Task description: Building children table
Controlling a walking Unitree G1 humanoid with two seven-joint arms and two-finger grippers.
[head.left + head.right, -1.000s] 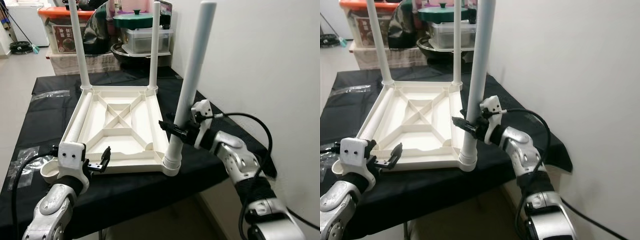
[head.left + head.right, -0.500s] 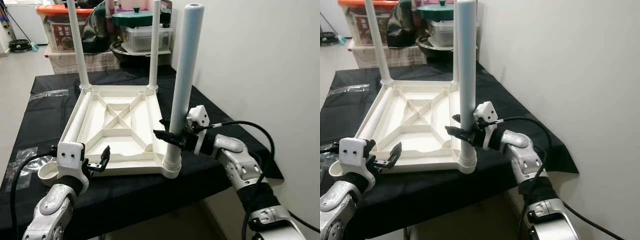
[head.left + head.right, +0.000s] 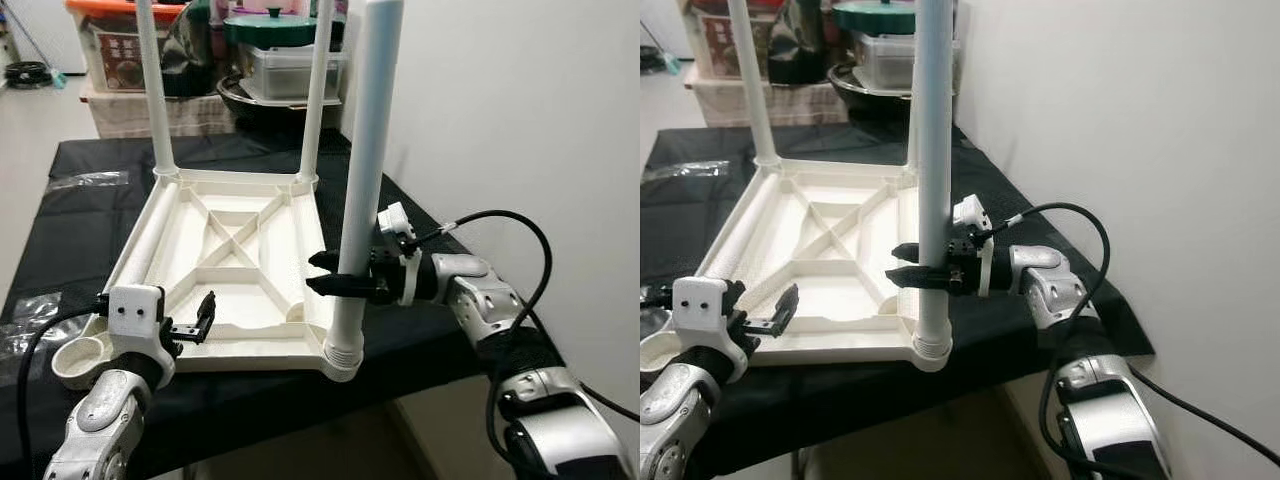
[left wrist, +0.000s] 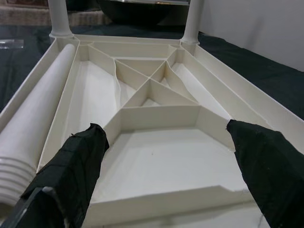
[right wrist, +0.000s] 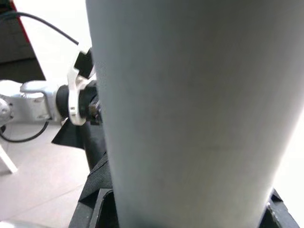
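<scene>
At the table's near right corner the upright leg (image 3: 362,190) is clamped by the right hand (image 3: 333,278) in the tabletop (image 3: 235,262) socket, the left hand (image 3: 203,318) is held apart, and cross-threading is risked should the leg be tilted.

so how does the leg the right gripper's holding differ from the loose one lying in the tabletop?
The held leg stands upright in the tabletop's near right corner socket, right gripper shut on it. The loose leg lies flat along the left edge, ungripped. Both are plain white tubes.
</scene>
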